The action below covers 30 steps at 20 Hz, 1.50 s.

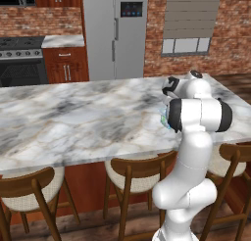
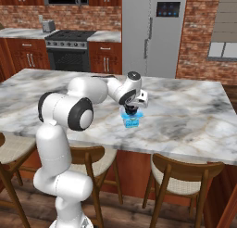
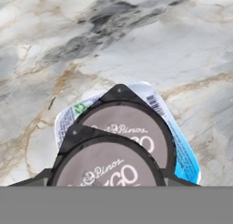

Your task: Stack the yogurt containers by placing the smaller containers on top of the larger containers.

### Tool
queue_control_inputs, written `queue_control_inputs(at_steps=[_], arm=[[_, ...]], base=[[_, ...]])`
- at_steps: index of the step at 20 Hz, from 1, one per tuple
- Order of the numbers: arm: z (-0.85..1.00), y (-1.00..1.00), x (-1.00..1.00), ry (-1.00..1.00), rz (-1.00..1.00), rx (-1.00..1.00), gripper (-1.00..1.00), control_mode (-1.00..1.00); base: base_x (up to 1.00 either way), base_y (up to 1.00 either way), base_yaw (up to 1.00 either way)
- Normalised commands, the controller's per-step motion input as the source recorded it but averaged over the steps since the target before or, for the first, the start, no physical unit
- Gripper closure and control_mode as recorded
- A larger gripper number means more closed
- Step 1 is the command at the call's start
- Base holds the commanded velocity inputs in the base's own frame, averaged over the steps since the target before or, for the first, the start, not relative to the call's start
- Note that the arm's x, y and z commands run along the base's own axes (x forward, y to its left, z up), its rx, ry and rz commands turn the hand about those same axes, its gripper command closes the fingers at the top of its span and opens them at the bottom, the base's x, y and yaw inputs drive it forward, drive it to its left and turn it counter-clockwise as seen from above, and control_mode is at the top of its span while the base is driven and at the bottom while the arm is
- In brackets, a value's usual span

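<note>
On the marble island counter (image 2: 194, 111), near its front edge, the light blue tub (image 2: 131, 122) sits mostly visible below the gripper (image 2: 131, 112) in the right base view, and in the left base view only a sliver of the tub shows past the arm's elbow. From the hand camera, one dark cup (image 3: 125, 127) with a greyish printed lid rests on the tub, whose blue rim (image 3: 186, 159) peeks out around it. A second dark cup (image 3: 107, 166) sits nearer the camera, overlapping the first and cut off at the bottom; fingertips are hard to make out, so I cannot tell whether the gripper is clamped on this cup or released.
</note>
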Motion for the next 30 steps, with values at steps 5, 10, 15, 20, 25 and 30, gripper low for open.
queue_control_inputs(at_steps=[5, 10, 15, 20, 25, 30], arm=[[-0.09, -0.03, 0.02, 0.00, 0.00, 0.00, 1.00, -1.00], [0.00, -0.01, 0.09, 0.00, 0.00, 0.00, 1.00, -1.00], [-0.02, 0.00, 0.05, 0.00, 0.00, 0.00, 1.00, -1.00], [-0.06, 0.00, 0.02, 0.00, 0.00, 0.00, -1.00, -1.00], [-0.08, 0.00, 0.01, 0.00, 0.00, 0.00, -1.00, -1.00], [-0.09, 0.00, 0.00, 0.00, 0.00, 0.00, -1.00, -1.00]], base=[[0.00, 0.00, 0.00], [0.00, 0.00, 0.00], [0.00, 0.00, 0.00], [0.00, 0.00, 0.00], [0.00, 0.00, 0.00], [0.00, 0.00, 0.00]])
